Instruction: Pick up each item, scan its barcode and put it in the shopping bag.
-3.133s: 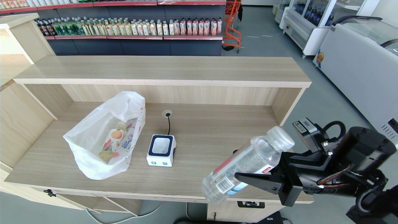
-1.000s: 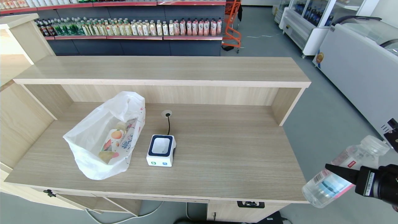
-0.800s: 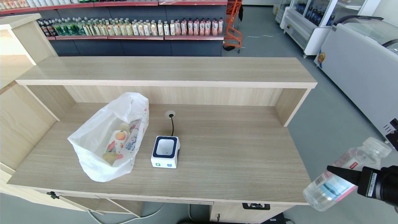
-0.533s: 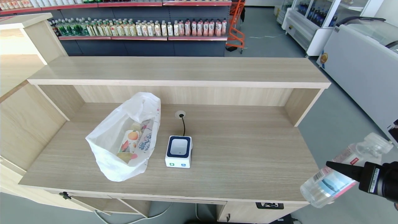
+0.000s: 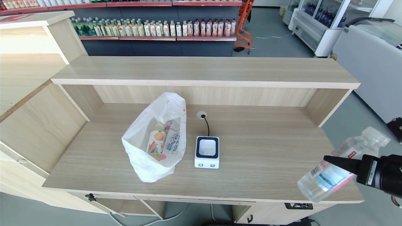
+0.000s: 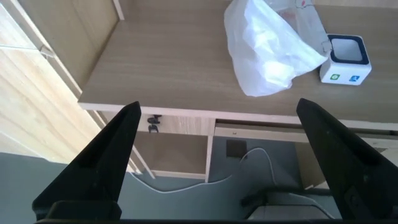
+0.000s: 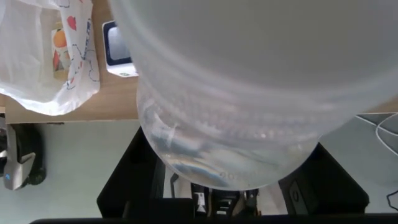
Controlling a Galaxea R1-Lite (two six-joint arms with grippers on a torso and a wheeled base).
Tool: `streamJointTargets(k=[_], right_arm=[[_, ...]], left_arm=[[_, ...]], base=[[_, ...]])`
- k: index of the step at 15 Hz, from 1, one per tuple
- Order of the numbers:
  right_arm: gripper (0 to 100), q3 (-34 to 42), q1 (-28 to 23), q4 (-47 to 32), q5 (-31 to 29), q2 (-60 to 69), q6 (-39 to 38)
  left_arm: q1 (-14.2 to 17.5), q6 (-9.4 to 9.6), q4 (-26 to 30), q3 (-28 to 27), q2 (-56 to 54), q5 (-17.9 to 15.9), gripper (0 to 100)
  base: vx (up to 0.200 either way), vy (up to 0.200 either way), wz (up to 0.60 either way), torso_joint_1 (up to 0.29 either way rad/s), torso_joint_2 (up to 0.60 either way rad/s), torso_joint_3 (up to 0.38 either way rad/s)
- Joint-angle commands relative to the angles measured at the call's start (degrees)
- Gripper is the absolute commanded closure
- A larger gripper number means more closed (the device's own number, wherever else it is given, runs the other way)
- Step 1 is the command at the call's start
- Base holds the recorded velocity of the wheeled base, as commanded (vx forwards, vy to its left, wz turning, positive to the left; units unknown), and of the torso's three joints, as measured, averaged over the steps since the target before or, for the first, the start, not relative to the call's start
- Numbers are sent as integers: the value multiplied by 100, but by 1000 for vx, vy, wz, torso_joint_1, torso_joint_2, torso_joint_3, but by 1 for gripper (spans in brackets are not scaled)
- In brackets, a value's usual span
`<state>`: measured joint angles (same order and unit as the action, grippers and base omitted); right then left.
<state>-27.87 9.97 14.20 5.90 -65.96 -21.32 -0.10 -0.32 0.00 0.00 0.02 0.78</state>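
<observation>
— Where's the water bottle [image 5: 323, 183]?
— Clamped in my right gripper [image 5: 338, 171], tilted, by the counter's [image 5: 267, 157] right end. The scanner [image 5: 207, 151] and shopping bag [image 5: 147, 157] lie well to that gripper's left.
— My left gripper [image 6: 217, 104]?
— Spread wide, bag ahead of it.
</observation>
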Motion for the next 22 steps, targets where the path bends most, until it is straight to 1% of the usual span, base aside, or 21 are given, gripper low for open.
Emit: streamJointTargets(k=[1, 4, 10, 12, 15, 17, 19, 22], right_arm=[[100, -87, 57, -5, -1, -154, -12], [100, -219, 57, 4, -10, -294, -65], [100, -298, 66, -5, -19, -391, -100], [100, -325, 110, -137, -36, -400, -320], [100, -386, 145, -295, -54, -417, -513], [100, -456, 137, -286, -151, -567, -522], [100, -694, 137, -286, -449, -927, -522], [100, -957, 145, -286, -555, -1314, -540]], left_arm=[[1, -3, 0, 0, -2, 1, 0], [10, 5, 0, 0, -2, 1, 0], [1, 5, 0, 0, 6, -8, 0], [1, 5, 0, 0, 6, -8, 0], [1, 5, 0, 0, 6, 1, 0], [1, 5, 0, 0, 6, -8, 0], [1, 5, 0, 0, 6, -8, 0], [1, 5, 0, 0, 6, -8, 0]], base=[[0, 200, 0, -2, 2, -2], [0, 200, 0, 2, 4, 4], [0, 0, 0, 0, 0, 0], [0, 200, 0, -5, -2, 2], [200, 200, 0, 1, 1, 1], [0, 0, 0, 0, 0, 0], [0, 0, 0, 0, 0, 0], [0, 0, 0, 0, 0, 0]])
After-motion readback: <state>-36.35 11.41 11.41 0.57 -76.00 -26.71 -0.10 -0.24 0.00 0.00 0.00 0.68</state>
